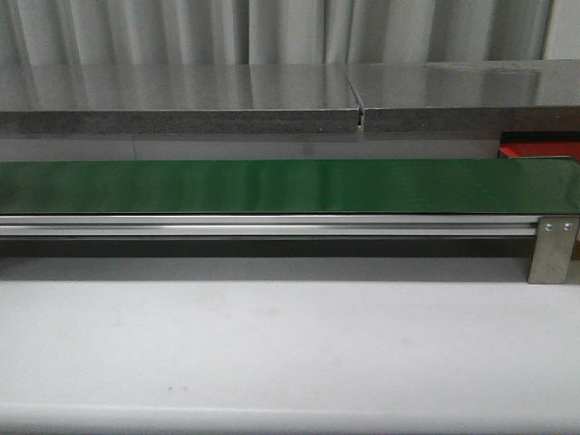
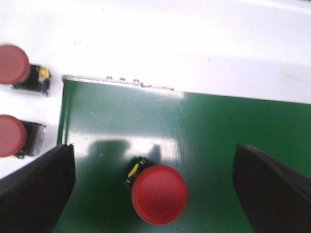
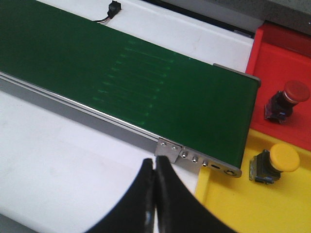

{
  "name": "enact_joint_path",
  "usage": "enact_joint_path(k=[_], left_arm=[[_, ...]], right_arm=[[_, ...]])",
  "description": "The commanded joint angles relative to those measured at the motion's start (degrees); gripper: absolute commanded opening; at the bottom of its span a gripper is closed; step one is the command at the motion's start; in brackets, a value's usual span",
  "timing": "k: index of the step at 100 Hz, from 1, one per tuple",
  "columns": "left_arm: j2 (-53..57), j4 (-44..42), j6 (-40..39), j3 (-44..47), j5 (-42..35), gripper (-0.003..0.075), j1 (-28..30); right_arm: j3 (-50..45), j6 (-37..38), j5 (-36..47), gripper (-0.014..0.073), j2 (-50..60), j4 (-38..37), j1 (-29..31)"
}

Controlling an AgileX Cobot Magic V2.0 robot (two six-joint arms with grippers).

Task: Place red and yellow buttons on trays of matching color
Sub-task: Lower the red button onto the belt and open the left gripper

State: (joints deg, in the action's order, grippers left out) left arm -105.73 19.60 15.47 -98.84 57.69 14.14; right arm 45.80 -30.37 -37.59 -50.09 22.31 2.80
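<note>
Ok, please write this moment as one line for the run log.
left tool: open over round red button on green belt | right tool: shut, empty | red tray: one red button | yellow tray: one yellow button

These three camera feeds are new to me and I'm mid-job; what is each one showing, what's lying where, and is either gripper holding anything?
This is a two-armed robot sorting push buttons off a green conveyor belt.

The front view looks forward over the white table at that belt; no arm or button shows in it.

The left wrist view looks down between the left gripper's open black fingers. A red button lies on the belt between them, not gripped. Two more red buttons lie on the white surface beside the belt's end.

The right wrist view shows the right gripper shut and empty above the table. Past the belt's other end, a red tray holds a red button and a yellow tray holds a yellow button.
</note>
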Motion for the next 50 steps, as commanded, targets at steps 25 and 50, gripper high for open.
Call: enact_joint_path(k=[25,50], left_arm=[[5.26,-11.99,-8.80,-2.44,-0.69,0.0638,7.85],[5.17,-11.42,-9.17,1.04,-3.72,0.0638,15.11]], right_arm=[[1.30,-0.32,3.83,-0.0118,0.56,1.14,0.06],[1.30,-0.32,3.83,-0.0118,0.56,1.14,0.06]])
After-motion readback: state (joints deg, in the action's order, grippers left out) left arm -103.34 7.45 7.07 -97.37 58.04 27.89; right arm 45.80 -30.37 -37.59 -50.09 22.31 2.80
